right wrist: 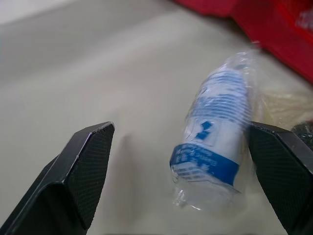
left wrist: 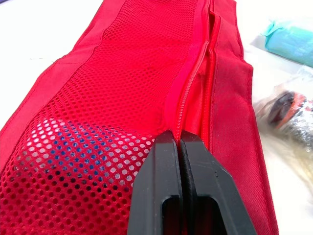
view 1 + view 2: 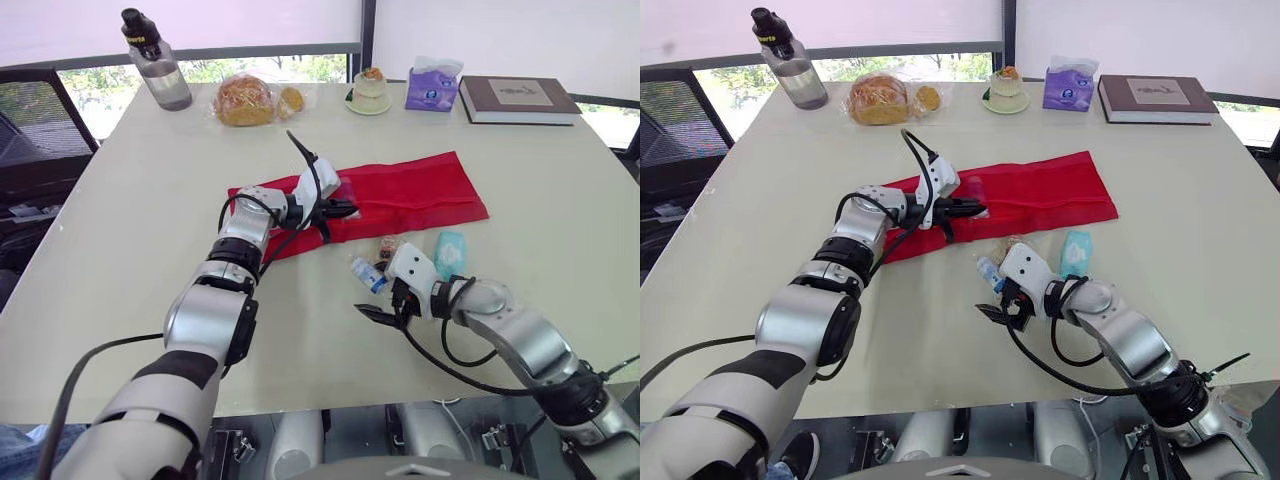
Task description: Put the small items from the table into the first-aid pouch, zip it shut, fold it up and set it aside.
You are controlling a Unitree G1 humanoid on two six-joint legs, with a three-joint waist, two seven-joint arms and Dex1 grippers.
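The red first-aid pouch (image 3: 410, 190) lies unfolded across the middle of the table, mesh side (image 2: 122, 83) up. Its zipper (image 2: 188, 93) stands partly open. My left gripper (image 3: 345, 210) is shut on the pouch's zipper edge near its left end. Something white and blue (image 2: 73, 152) shows through the mesh. Nearer the front, my right gripper (image 3: 378, 313) is open, low over the table. A small wrapped white-and-blue roll (image 1: 215, 132) lies between its fingers, close to one finger (image 1: 283, 166). A teal packet (image 3: 450, 252) and a clear packet (image 3: 387, 246) with a dark item lie beside the roll.
Along the far edge stand a water bottle (image 3: 157, 62), a bag of bread (image 3: 245, 100), a small cup on a saucer (image 3: 369, 92), a purple tissue pack (image 3: 432, 88) and a book (image 3: 518, 98). A black chair (image 3: 30, 130) stands at the table's left.
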